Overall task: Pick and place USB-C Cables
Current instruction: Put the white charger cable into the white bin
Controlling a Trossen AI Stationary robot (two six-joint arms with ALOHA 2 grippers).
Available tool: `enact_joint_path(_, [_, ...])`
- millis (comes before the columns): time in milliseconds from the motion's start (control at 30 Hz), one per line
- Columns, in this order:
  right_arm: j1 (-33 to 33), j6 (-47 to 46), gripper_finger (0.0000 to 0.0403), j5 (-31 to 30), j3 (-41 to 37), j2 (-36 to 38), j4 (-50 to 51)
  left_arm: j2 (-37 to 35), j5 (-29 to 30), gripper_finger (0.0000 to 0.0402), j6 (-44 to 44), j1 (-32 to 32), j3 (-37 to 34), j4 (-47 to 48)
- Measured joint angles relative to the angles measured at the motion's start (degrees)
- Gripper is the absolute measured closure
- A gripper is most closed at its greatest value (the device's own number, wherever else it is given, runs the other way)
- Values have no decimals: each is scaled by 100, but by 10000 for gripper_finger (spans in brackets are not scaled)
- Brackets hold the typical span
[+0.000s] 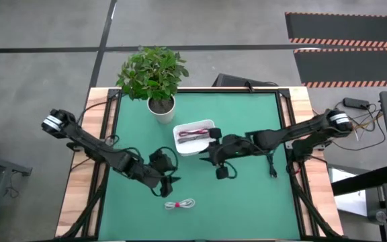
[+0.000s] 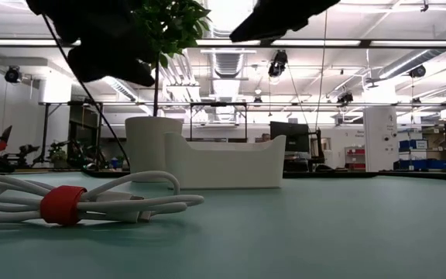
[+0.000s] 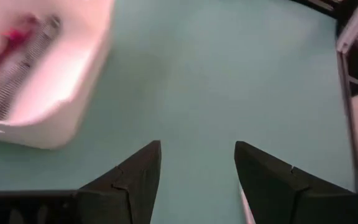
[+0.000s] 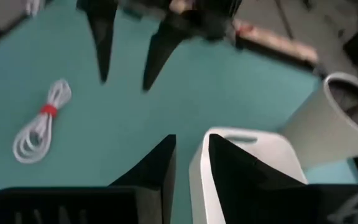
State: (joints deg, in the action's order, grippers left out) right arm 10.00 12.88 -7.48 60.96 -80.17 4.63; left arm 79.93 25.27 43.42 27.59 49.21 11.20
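1. Near the front edge of the green mat point(image 1: 247, 202), the white cable with a red tie point(image 1: 181, 204) lies coiled and untouched.
2. Farther back, the white tray point(image 1: 180, 142) beside the potted plant point(image 1: 154, 77) already holds the dark red cable point(image 1: 195, 131) and a silver-grey cable point(image 1: 191, 138).
3. Just behind the white bundle, the left gripper point(image 1: 168, 188) hovers with its fingers partly open and nothing between them.
4. By the tray's right side, the right gripper point(image 1: 207, 156) hangs with fingers nearly closed, empty.
5. Judged step: reaching for the white cable. The next move calls for the left gripper to lower over the coil, straddle it near the tie, and close.
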Motion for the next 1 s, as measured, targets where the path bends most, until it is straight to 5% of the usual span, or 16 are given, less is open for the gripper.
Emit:
enact_joint_path(533, [24, 711, 328, 40, -2131, 1452, -2885, 1526, -828, 212, 878, 291, 1308, 189])
enact_joint_path(1000, [24, 899, 324, 45, -2862, 2644, -3040, 3071, -1818, 212, 1016, 687, 3254, 2019])
